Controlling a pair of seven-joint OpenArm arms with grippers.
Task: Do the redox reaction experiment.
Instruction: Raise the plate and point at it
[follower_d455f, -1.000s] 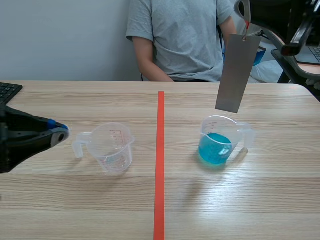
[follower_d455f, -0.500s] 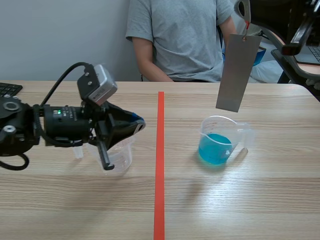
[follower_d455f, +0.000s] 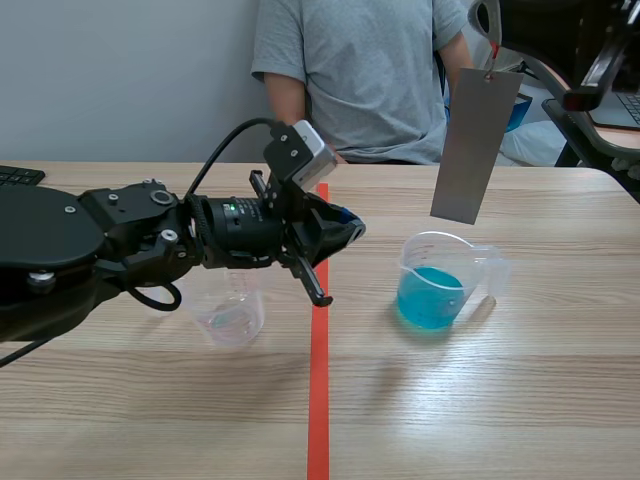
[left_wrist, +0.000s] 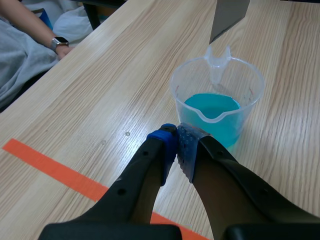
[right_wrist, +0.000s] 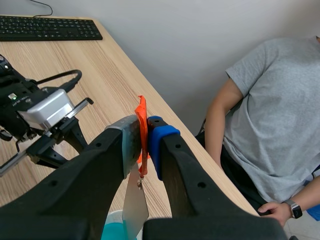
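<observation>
Our left end effector (left_wrist: 176, 139), closed on nothing, hovers near the blue-liquid cup (left_wrist: 218, 107) on the tabletop (follower_d455f: 500, 400). Our right end effector (right_wrist: 144, 131) pinches the orange tag (right_wrist: 142, 117) of the grey plate (follower_d455f: 476, 146) hanging above that cup. An empty cup (follower_d455f: 232, 312) stands under our left arm (follower_d455f: 110, 245).

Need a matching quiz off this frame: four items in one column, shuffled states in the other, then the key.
Items
1. left cup
2. right cup
3. metal strip
4. left gripper

States
A. shut, holding nothing
B. hangs from the right gripper
C. no coloured liquid seen, partly behind the left arm
D. holds blue liquid

Pairs: 1-C, 2-D, 3-B, 4-A
</observation>
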